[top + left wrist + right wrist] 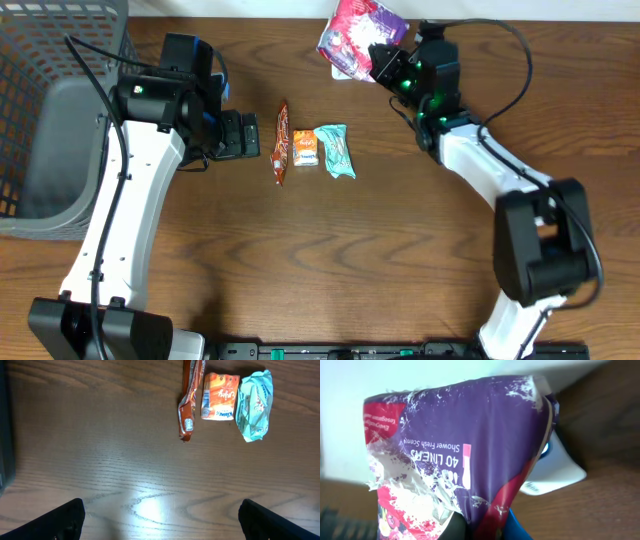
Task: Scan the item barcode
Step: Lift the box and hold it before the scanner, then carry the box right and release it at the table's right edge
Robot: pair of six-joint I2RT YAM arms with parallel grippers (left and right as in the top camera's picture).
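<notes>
Purple liner pack (356, 28) held up at counter's far edge, right claw (384, 58) clenched on it, just beside white device (561, 473), likely the scanner. Barcode not visible; scan seems underway, unconfirmed. Left claw (241, 135) released, empty, near snack packets (312, 149) mid-counter.

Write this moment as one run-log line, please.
right jaws: shut on purple packet | left jaws: open, empty | three snacks: on table

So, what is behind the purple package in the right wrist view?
A white object with a small blue light shows at the right edge of the purple package, on the wooden table. The package covers the rest of it.
</notes>
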